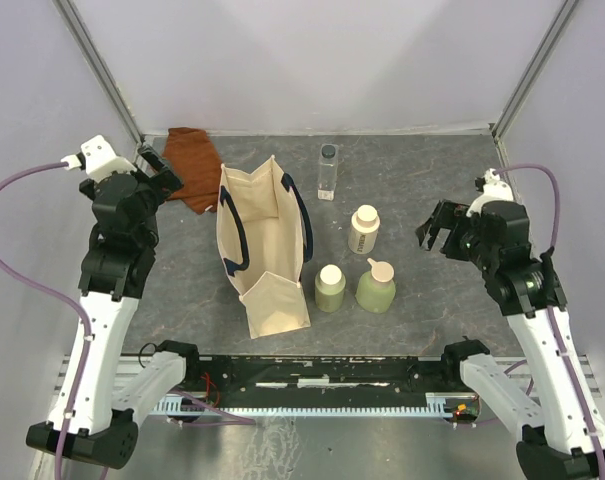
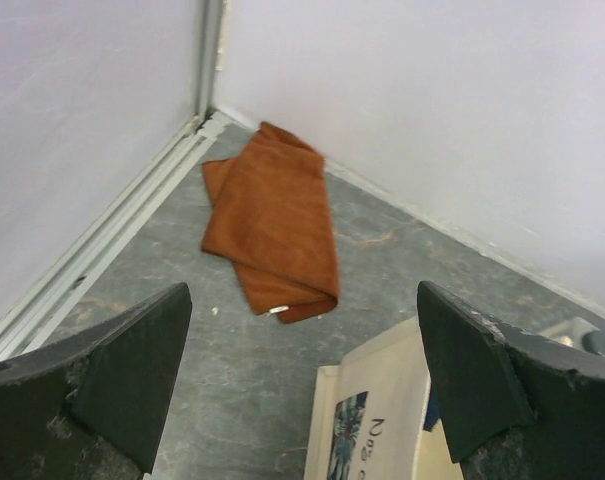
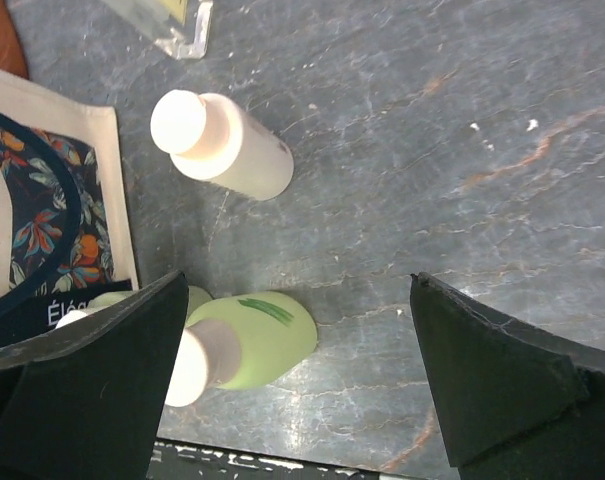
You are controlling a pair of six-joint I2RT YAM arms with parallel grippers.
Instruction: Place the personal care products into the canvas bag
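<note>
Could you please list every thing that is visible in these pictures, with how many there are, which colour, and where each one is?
canvas bag: one, cream with dark navy handles, open, left of the bottles
clear bottle: one, clear with dark cap, upright at the back
cream bottle: one, cream, upright, nearer than the clear bottle
green bottles: two, pale green with cream caps, side by side, nearest the arms
cloth: one, rust-brown, folded, far left corner
table: one, dark grey
left fingers: two, black, open, empty, near the cloth
right fingers: two, black, open, empty, right of the bottles
</note>
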